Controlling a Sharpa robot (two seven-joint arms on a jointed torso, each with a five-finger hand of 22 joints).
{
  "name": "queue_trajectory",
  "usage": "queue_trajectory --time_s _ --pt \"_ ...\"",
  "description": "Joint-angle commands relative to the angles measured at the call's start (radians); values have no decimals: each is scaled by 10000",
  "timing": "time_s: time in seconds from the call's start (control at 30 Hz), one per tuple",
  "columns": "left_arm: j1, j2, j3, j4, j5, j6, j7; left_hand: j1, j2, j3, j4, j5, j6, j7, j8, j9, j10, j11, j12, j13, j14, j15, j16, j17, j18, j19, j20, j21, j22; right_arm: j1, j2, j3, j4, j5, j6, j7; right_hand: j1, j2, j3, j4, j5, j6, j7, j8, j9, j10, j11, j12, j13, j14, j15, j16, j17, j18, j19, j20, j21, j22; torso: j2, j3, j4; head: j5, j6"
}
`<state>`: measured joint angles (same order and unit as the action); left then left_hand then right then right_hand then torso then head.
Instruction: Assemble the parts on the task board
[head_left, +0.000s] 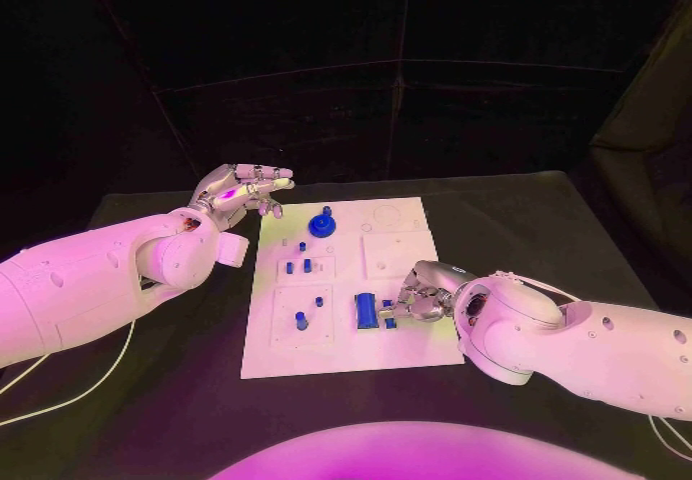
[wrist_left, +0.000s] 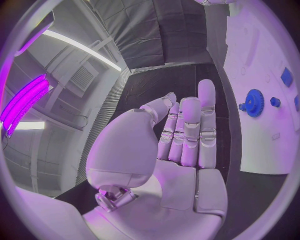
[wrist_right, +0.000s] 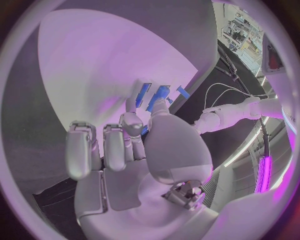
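Left hand (head_left: 242, 190): one, fingers close together, holding nothing, beside the task board's (head_left: 411, 345) far left corner. One blue gear (head_left: 322, 225) stands on the board. Right hand (head_left: 415, 300) pinches one small blue part (head_left: 389, 307) beside a blue block (head_left: 366, 310) on the black worktop's (head_left: 548, 230) board.

Bare black table (head_left: 173, 400) lies open all round the white rectangular task board (head_left: 411, 345), whose near left corner is also bare, while the round blue gear (head_left: 322, 224) at its far edge and the small blue upright pegs (head_left: 303, 266) crowd its left half.
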<state>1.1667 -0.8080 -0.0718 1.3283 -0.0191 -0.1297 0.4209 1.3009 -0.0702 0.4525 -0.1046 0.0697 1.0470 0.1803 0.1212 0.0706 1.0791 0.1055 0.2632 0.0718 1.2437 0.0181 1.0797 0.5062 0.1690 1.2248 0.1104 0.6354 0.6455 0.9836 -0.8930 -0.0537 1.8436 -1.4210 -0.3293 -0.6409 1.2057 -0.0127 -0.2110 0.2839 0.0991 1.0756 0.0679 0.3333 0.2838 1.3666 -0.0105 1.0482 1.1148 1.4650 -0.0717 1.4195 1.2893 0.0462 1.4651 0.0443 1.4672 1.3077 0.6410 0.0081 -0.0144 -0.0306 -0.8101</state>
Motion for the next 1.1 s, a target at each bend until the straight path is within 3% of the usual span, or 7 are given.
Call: queue_trajectory --time_s 0.03,0.23,0.43,0.57,0.73,0.97,1.1 --pt "16 3 9 16 34 107 39 -26 18 -67 -9 46 -73 -15 54 -13 -64 -2 36 -15 -74 -19 3 -17 132 -66 24 -42 -10 11 -125 4 114 -139 -41 546 432 29 25 -147 119 -89 -12 0 50 -49 26 -60 -10 541 3 -73 -29 -77 2 -13 -48 1401 0 0 4 -17 12" --pt "15 -3 9 6 34 99 57 -26 18 -67 -9 46 -73 -15 54 -13 -64 -2 36 -15 -74 -19 3 -17 132 -66 24 -42 -10 13 -489 4 183 504 -833 1545 881 55 -66 -202 695 -663 180 -297 29 -426 172 -696 -496 431 108 -385 -505 39 -346 55 -416 1008 -24 -6 -31 -1 83" --pt "13 71 7 -104 35 56 126 -74 7 -104 14 48 -86 -11 63 -13 -87 6 58 -17 -104 -10 -14 -87 130 -70 33 -57 -21 163 -703 13 8 3856 -1771 3535 1001 62 -234 -26 561 -1411 471 -686 -82 -1610 438 -2803 -2259 -6 331 -1591 -2181 401 -1416 269 -1640 -260 -151 8 -88 1 197" --pt "6 152 5 -246 141 -15 184 -125 18 -180 53 54 -63 -38 119 -1 -108 -7 123 -18 -517 0 -427 -611 137 -296 52 -253 -127 566 -652 16 -690 6725 -1926 5762 1653 477 -167 -257 835 -1726 802 -891 -178 -2894 679 -5018 -3964 -1775 616 -6133 -7070 1311 -4546 502 -5913 -4248 -332 -28 -148 9 355" --pt "0 345 5 -611 514 -198 362 -109 92 -148 82 64 -6 -67 198 -5 -115 47 4 -85 -1305 39 -2106 -1423 116 -1195 94 -1085 -609 1054 -223 17 -2089 9403 -1423 8089 2325 807 -155 -663 992 -1810 1258 -1278 -443 -3572 1297 -7458 -6332 -3045 1282 -9470 -8771 1302 -5563 1124 -8722 -6277 -604 -104 -238 84 616" --pt "-65 771 6 -1289 1340 -574 846 -427 -65 -74 399 53 -515 115 -271 -56 -327 422 -1044 -104 -2973 1019 -6538 -3347 -138 -3915 858 -3796 -2386 1353 988 21 -4462 11261 -724 10044 2546 979 -273 -1305 968 -1865 1479 -2082 -1033 -3624 1742 -8886 -8478 -4278 1954 -12304 -10680 1343 -6079 1850 -11260 -8249 -931 -178 -402 268 1173" --pt "-157 1152 8 -1767 1646 -872 1109 -640 -164 -662 652 43 -1082 -241 -586 -67 -892 923 -1687 -96 -3519 1487 -7861 -3924 -193 -4935 1404 -4809 -3158 1394 1619 25 -5492 11632 -332 10579 2353 1031 -327 -1603 938 -1829 1528 -2444 -1350 -3681 1845 -9399 -9256 -4364 2109 -13035 -11362 1342 -6127 2039 -12114 -8960 -1026 -162 -355 350 1451"
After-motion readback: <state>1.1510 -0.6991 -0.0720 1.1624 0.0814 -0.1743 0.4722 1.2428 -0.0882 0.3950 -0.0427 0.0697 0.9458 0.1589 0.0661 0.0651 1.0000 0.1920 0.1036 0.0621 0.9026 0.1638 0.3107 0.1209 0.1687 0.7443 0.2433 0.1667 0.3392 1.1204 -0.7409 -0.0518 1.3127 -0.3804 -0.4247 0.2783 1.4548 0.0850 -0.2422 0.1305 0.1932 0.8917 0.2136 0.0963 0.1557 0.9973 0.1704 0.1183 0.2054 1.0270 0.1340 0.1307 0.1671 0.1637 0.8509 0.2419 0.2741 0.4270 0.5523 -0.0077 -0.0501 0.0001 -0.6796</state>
